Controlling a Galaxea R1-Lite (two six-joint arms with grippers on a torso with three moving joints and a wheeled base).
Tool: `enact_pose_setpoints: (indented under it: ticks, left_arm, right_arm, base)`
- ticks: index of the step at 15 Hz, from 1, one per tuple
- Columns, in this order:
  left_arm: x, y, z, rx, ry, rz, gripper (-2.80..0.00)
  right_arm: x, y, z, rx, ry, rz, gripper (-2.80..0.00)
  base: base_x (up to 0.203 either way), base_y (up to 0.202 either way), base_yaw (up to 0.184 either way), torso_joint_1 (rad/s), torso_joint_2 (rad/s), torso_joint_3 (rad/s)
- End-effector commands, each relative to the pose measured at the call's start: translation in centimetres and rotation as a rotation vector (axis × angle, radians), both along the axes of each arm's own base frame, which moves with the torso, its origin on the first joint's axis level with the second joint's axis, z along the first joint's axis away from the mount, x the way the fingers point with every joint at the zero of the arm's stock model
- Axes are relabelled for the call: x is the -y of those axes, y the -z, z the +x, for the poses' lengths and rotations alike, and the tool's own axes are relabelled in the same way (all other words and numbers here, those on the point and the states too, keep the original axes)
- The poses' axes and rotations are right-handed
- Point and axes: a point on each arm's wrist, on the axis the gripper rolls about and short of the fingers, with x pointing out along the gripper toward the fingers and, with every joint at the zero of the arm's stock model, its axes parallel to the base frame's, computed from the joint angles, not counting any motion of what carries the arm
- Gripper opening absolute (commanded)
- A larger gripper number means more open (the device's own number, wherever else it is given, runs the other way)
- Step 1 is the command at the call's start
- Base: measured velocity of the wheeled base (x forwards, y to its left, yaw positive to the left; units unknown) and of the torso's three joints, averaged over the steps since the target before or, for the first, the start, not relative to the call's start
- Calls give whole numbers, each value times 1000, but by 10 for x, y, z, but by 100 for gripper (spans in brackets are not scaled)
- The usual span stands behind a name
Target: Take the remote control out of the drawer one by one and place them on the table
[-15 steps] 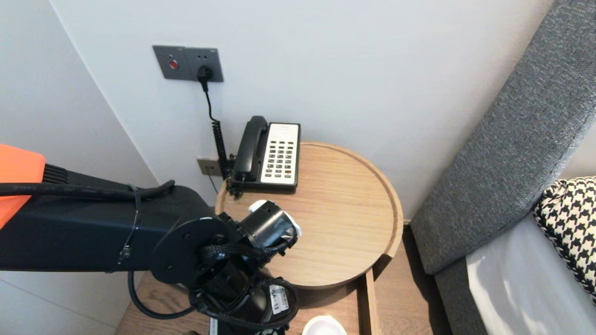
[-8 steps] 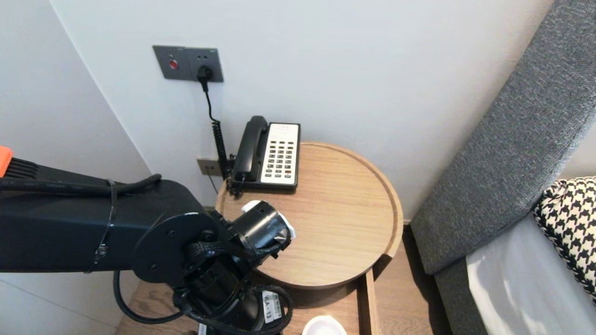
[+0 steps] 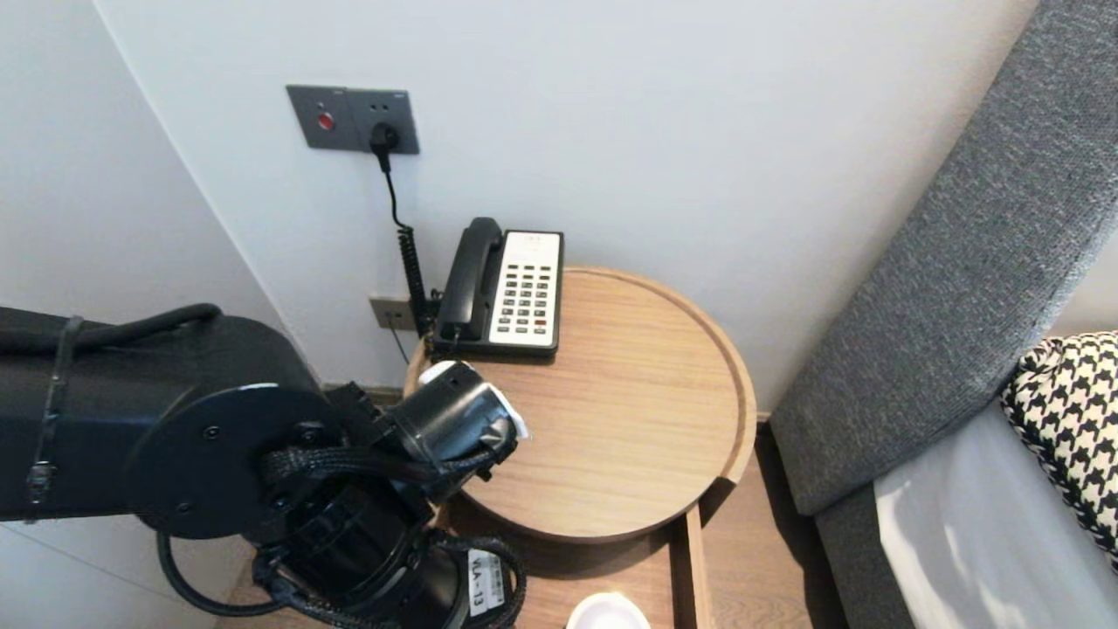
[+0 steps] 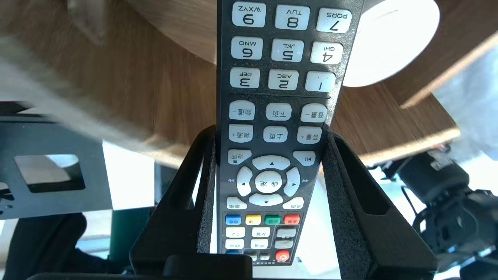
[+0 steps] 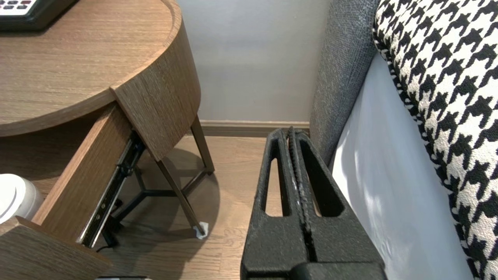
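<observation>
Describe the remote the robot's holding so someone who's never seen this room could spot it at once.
Find the round wooden table beside the grey headboard; the robot's left arm hangs at its near left edge. Clamped in the left gripper is the remote, a long black bar. Unlike the corded telephone on the table, it has a row of blue, yellow, green and red buttons.

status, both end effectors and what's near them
left end effector shut on remote, low by round table. right end effector shut, empty, parked beside bed. white cup in open drawer nearby.
</observation>
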Motion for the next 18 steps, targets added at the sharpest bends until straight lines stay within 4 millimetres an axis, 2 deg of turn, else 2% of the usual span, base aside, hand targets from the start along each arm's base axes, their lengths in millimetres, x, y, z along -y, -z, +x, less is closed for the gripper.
enact_pose_setpoints:
  ticks: [1, 5, 7, 9, 12, 18]
  left_arm:
    - [-14, -17, -11, 33, -3, -44, -280]
    - [-39, -37, -27, 86, 7, -94, -280]
    - [-47, -44, -19, 128, -27, -103, -280]
    - [-53, -50, -2, 216, -57, -86, -280]
    - [-48, -50, 19, 410, -29, -37, -280]
    - [-22, -42, 62, 458, -72, 8, -280]
  right_arm:
    - [0, 7, 2, -26, 0, 0, -280]
    - [0, 7, 2, -26, 0, 0, -280]
    - [0, 7, 2, -26, 0, 0, -280]
    - [0, 7, 2, -26, 0, 0, -280]
    - [0, 7, 2, -26, 0, 0, -280]
    - [0, 7, 2, -26, 0, 0, -280]
  base:
    - [0, 0, 0, 0, 0, 0]
    - [0, 0, 0, 0, 0, 0]
    - [0, 0, 0, 0, 0, 0]
    - [0, 0, 0, 0, 0, 0]
    - [0, 0, 0, 0, 0, 0]
    - [0, 0, 0, 0, 0, 0]
